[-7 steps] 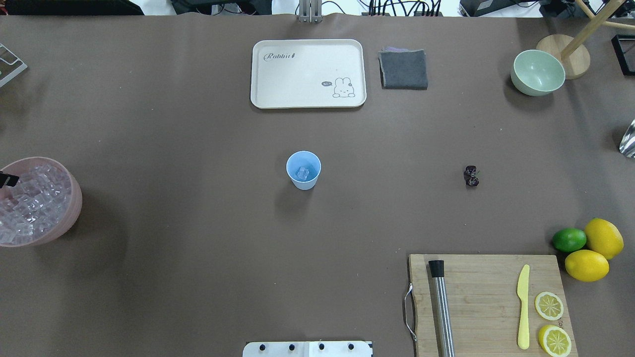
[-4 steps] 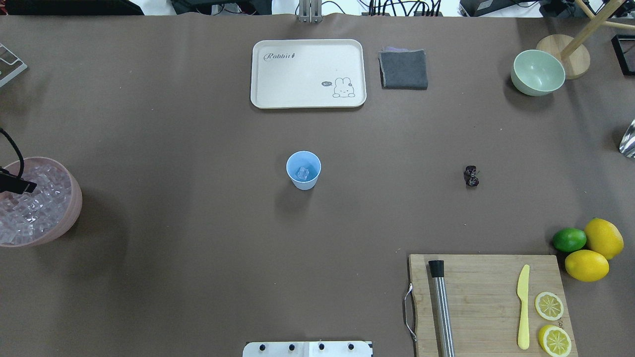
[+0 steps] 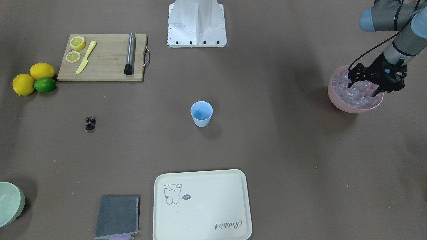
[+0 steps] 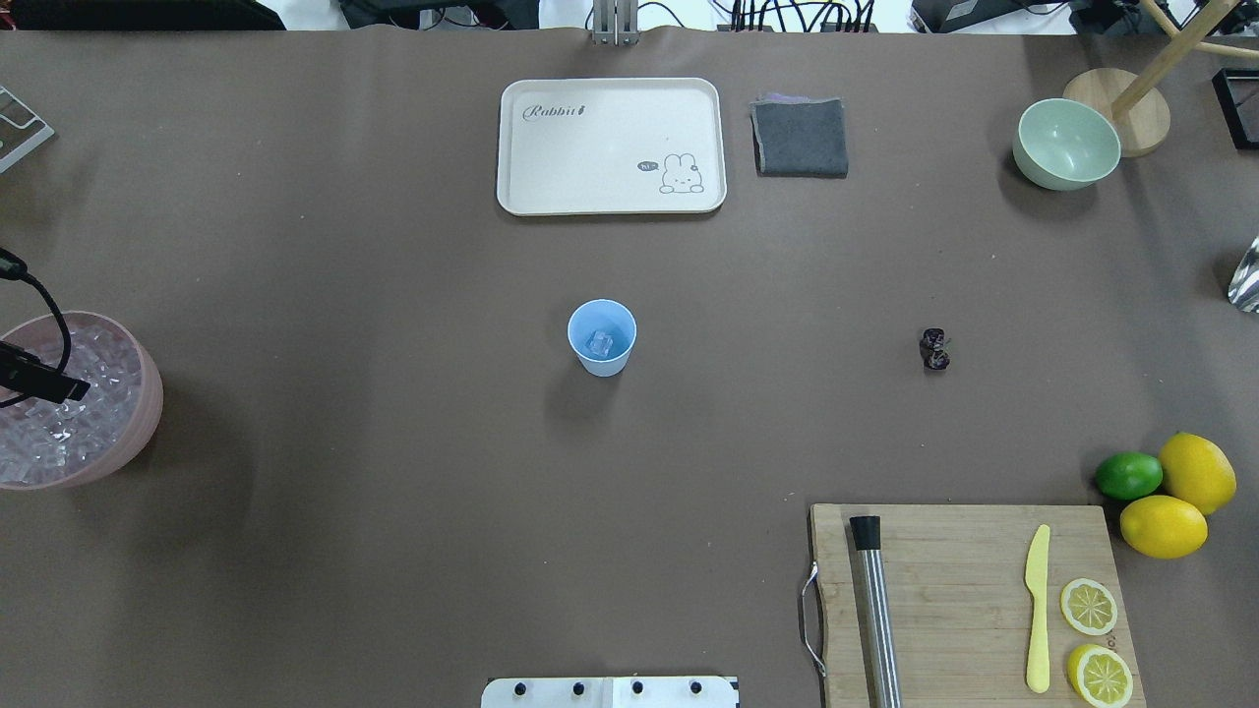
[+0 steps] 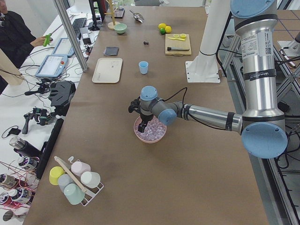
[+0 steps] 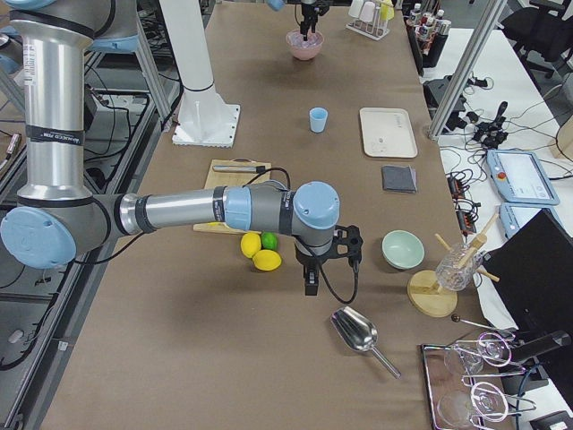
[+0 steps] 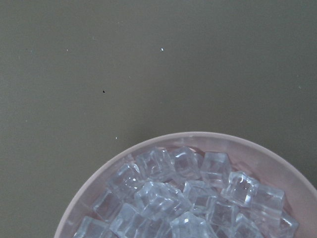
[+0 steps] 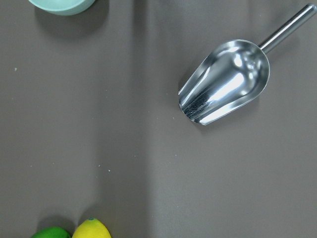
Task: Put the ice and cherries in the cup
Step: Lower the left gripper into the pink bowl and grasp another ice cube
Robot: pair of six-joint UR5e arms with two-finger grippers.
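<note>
The pale blue cup (image 4: 601, 337) stands upright mid-table with one ice cube (image 4: 600, 343) inside. More ice (image 3: 358, 91) fills the pink bowl (image 3: 343, 106) at the table's left end. My left gripper (image 3: 364, 86) hangs over that bowl, open, with its fingertips down at the cubes. The left wrist view shows the ice (image 7: 188, 198) close below and no fingers. The cherries (image 4: 934, 349) lie on the table well right of the cup. My right gripper (image 6: 310, 285) shows only in the exterior right view, hovering near the lemons; it is open.
A cream tray (image 4: 611, 146), a grey cloth (image 4: 801, 138) and a mint bowl (image 4: 1066, 144) line the far side. A cutting board (image 4: 959, 590) holds a metal muddler (image 4: 875, 610), yellow knife and lemon slices. Lemons and a lime (image 4: 1128, 475) sit beside it. A metal scoop (image 8: 225, 82) lies at the right end.
My left gripper has come further in from the table's left edge over the pink bowl and lowered toward the ice. Cup, cherries and the rest have not moved.
</note>
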